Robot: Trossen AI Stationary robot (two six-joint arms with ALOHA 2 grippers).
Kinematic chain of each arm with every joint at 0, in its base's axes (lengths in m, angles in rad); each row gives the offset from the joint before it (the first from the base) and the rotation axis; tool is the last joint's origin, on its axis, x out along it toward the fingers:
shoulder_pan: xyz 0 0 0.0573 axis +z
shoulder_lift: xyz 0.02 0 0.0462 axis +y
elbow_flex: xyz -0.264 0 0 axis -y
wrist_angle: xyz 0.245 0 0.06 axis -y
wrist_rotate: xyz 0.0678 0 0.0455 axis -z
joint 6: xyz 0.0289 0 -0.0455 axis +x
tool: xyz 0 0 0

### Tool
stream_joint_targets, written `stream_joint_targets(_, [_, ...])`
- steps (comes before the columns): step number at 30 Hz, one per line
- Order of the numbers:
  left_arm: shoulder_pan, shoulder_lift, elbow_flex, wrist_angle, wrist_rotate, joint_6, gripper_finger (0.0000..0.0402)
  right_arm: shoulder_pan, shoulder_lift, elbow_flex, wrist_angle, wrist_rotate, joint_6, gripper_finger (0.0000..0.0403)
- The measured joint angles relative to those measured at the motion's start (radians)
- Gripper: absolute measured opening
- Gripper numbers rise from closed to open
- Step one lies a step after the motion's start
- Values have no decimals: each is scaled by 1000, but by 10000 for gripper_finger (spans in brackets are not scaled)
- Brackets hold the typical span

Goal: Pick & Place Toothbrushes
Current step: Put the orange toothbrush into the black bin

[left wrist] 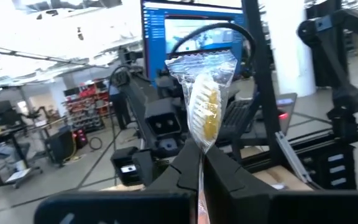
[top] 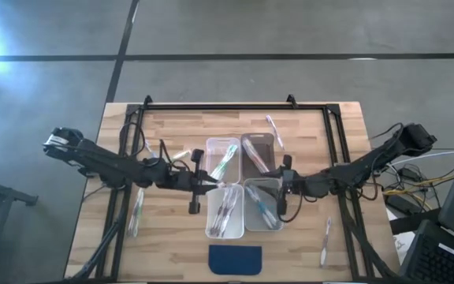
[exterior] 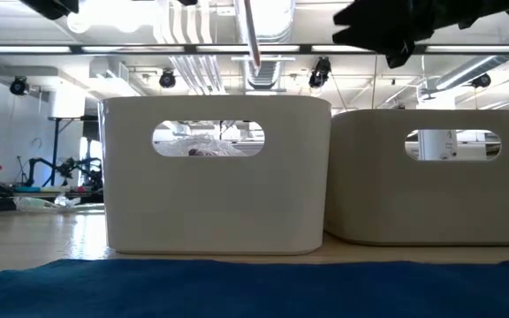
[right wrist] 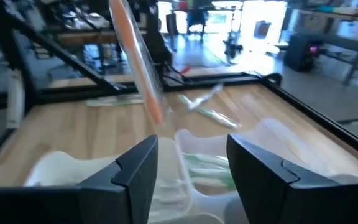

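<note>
The left gripper (top: 209, 184) is clamped narrow on a wrapped yellow brush (left wrist: 205, 107), which stands up between its fingers (left wrist: 182, 171) over the near-left bin (top: 225, 210). The right gripper (top: 278, 187) stands wide over the near-right bin (top: 263, 207), fingers (right wrist: 135, 169) spread, an orange brush (right wrist: 138, 56) slanting just beyond them; I cannot tell whether it touches either finger. More toothbrushes (top: 225, 160) lie in the four bins, and loose ones (top: 326, 240) lie on the table (top: 172, 244) at both sides. A blue pad (top: 236, 259) sits at the near edge.
</note>
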Motion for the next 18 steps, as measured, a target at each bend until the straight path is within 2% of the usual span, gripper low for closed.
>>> stream_joint_targets(5, [2, 2, -13, -6, 41, 0, 7, 0, 50, 38, 37, -31, -68, 199])
stream_joint_targets(9, [2, 3, -29, -3, 44, -13, 7, -5, 141, 113, 42, -47, -133, 201])
stream_joint_targets(18, [3, 3, -32, 17, 80, -19, 7, -7, 333, 281, 42, -43, -200, 178])
